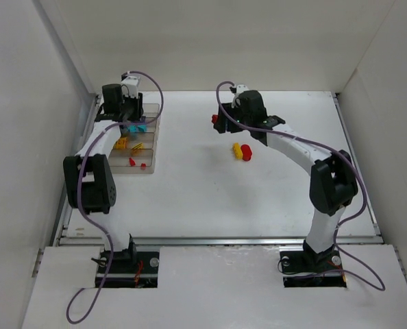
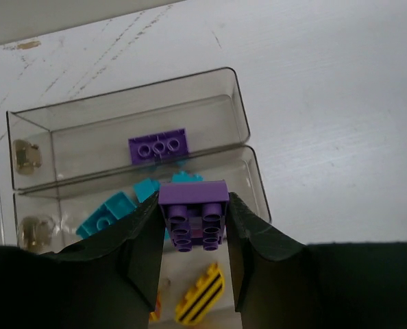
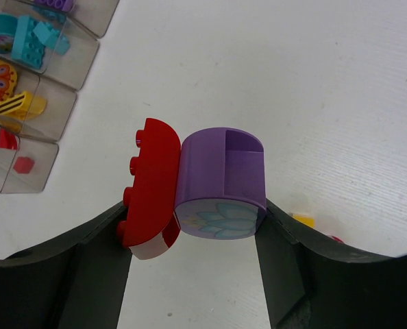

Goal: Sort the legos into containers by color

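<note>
My left gripper (image 2: 193, 236) is shut on a purple brick (image 2: 193, 216) and holds it above the smoky four-compartment tray (image 2: 241, 113), over the cyan compartment. A purple brick (image 2: 158, 147) lies in the far compartment; cyan bricks (image 2: 107, 214) lie in the second. In the top view the left gripper (image 1: 129, 123) is over the tray (image 1: 151, 154). My right gripper (image 3: 193, 226) is shut on a red-and-purple cluster: a red curved brick (image 3: 151, 185) snapped to a purple round brick (image 3: 223, 181), held above the table. In the top view the right gripper (image 1: 219, 123) holds it at mid-table.
A yellow-and-red cluster (image 1: 242, 151) lies on the table right of centre. Yellow bricks (image 3: 15, 104) and red bricks (image 3: 23, 164) lie in the tray's nearer compartments. White walls enclose the table on three sides.
</note>
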